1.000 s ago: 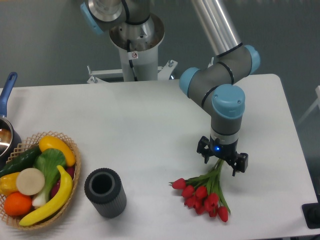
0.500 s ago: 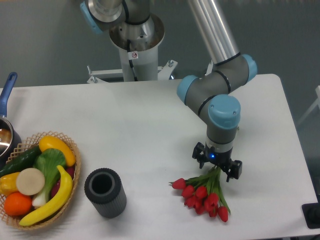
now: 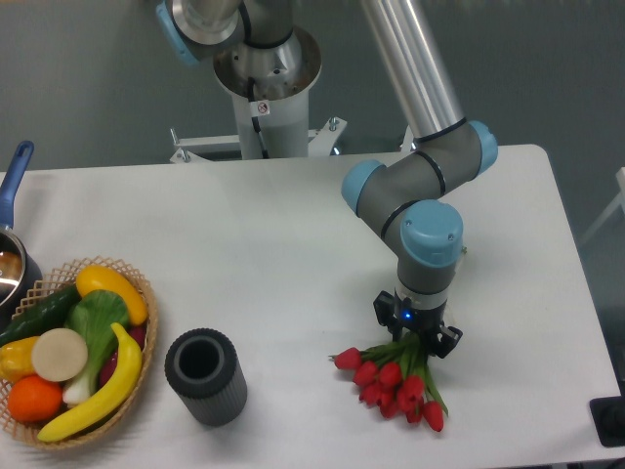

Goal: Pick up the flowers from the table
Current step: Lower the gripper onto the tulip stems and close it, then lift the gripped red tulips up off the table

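Note:
The flowers [image 3: 393, 379], a bunch of red tulip buds on green stems, lie on the white table [image 3: 244, 244] near its front right. The buds point toward the front edge and the stems run back under the wrist. My gripper [image 3: 416, 338] points straight down over the stem end. Its two dark fingers stand apart on either side of the stems, low over the table. It is half shut, and the bunch rests on the table.
A dark ribbed cylinder [image 3: 205, 377] stands upright left of the flowers. A wicker basket [image 3: 139, 337] with yellow, green and orange produce sits at the front left. A pot with a blue handle [image 3: 14, 176] is at the left edge. A black object [image 3: 611, 420] sits off the table's front right corner.
My gripper has moved left and toward the front, lower over the stems, with the wrist turning a little. The flowers have not moved.

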### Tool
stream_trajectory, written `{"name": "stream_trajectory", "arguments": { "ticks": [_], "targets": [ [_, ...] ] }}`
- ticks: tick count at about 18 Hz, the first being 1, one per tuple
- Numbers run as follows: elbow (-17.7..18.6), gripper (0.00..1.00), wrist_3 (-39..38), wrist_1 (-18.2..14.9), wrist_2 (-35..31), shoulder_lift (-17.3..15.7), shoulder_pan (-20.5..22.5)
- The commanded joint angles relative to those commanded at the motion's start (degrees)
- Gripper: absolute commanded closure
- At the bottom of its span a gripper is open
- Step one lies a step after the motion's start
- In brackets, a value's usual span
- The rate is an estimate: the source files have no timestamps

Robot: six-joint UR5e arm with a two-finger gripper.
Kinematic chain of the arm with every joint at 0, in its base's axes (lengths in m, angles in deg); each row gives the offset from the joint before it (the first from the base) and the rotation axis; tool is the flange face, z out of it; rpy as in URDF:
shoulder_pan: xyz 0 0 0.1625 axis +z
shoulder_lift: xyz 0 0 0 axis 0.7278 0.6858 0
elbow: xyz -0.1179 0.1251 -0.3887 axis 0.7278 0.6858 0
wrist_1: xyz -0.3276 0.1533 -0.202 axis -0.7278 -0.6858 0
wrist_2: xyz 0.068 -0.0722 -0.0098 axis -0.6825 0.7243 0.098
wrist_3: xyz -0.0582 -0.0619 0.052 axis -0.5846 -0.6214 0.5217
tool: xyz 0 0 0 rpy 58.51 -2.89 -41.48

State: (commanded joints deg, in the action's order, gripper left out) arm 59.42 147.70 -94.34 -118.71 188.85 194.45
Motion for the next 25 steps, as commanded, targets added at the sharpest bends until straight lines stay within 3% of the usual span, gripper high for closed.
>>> {"name": "stream_trajectory", "arguments": {
  "ticks": [3,14,22,25],
  "targets": [
    [0.5,1.00,-2.5,0.1,-3.6,-0.4,0.3],
    [-1.6,1.00,-3.8,-1.2,-1.6,-4.5,4.0],
    [-11.6,1.00,-3.7,-15.7,-1.8,-4.0,3.4],
    [-12.6,1.00,-2.0,-17.3,-1.8,-4.0,3.3]
  ]
}}
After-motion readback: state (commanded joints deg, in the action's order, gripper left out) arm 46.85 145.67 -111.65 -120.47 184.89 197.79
